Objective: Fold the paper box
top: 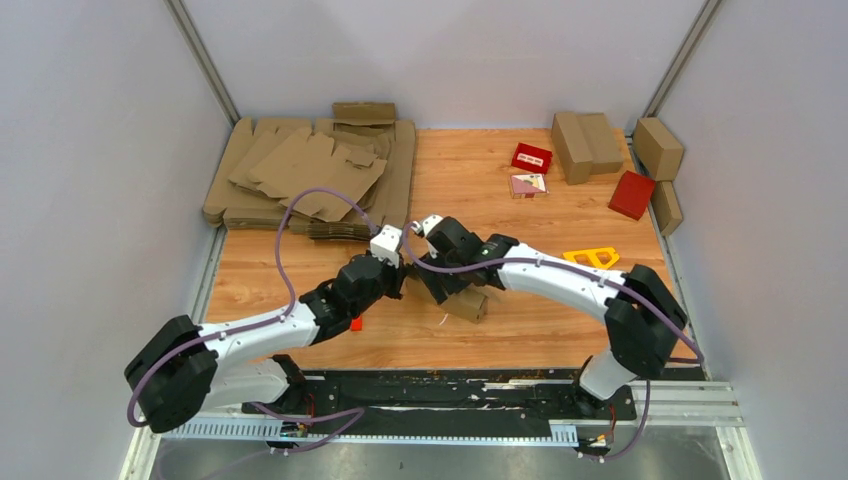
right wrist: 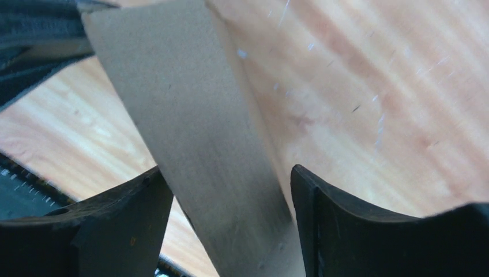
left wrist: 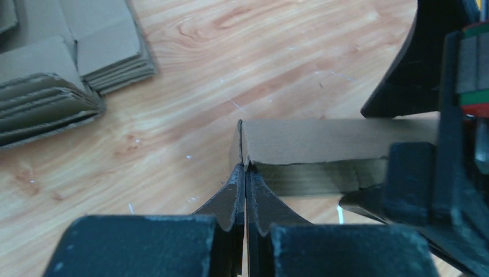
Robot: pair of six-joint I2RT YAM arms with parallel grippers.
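The paper box (top: 470,305) is a small brown carton lying mid-table under the two crossed wrists. In the left wrist view the paper box (left wrist: 323,141) shows its top and shaded front side. My left gripper (left wrist: 245,168) is shut, its tips pinching the carton's near left corner, where the end flap runs edge-on. From above, my left gripper (top: 402,285) sits at the carton's left end. My right gripper (right wrist: 228,170) is open and straddles the paper box (right wrist: 190,115), with a gap at its left finger (right wrist: 132,225). From above, my right gripper (top: 440,288) reaches down over the carton.
Flat cardboard sheets (top: 310,175) are stacked at the back left, also visible as a sheet stack (left wrist: 46,86). Folded brown cartons (top: 585,145) stand at the back right beside red boxes (top: 631,194). A yellow triangular frame (top: 592,257) lies right of centre.
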